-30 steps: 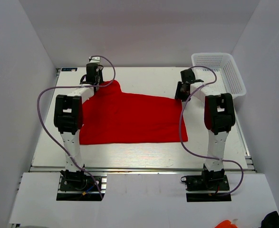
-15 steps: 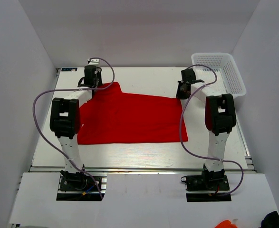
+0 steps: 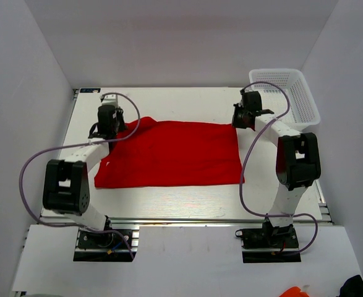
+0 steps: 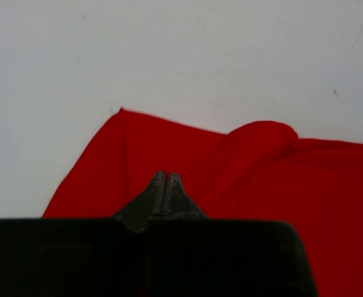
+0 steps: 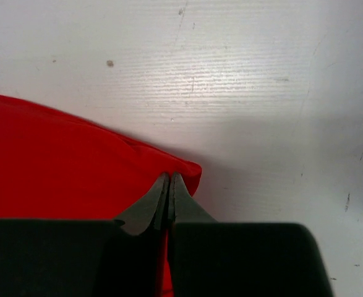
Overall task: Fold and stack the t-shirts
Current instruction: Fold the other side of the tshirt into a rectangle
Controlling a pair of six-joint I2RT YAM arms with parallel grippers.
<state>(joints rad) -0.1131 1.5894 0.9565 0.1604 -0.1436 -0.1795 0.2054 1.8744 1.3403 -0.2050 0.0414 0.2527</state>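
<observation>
The red t-shirt (image 3: 169, 154) lies spread flat on the white table (image 3: 181, 102), its far edge stretched straight. My left gripper (image 3: 114, 131) is at the shirt's far left corner, where a sleeve flap (image 4: 107, 167) sticks out. Its jaws (image 4: 166, 177) are shut on the cloth, and a raised fold (image 4: 261, 133) sits to its right. My right gripper (image 3: 237, 124) is at the far right corner. Its jaws (image 5: 169, 177) are shut on the shirt's corner (image 5: 190, 176), with red cloth showing between the fingers.
A white mesh basket (image 3: 307, 102) stands at the table's far right corner, just right of my right arm. Purple cables loop off both arms. The table's front rail (image 3: 181, 219) runs below the shirt's near edge.
My right gripper shut on the far right corner. My left arm swung left and nearer, its gripper shut throughout. The shirt's far edge pulled straight.
</observation>
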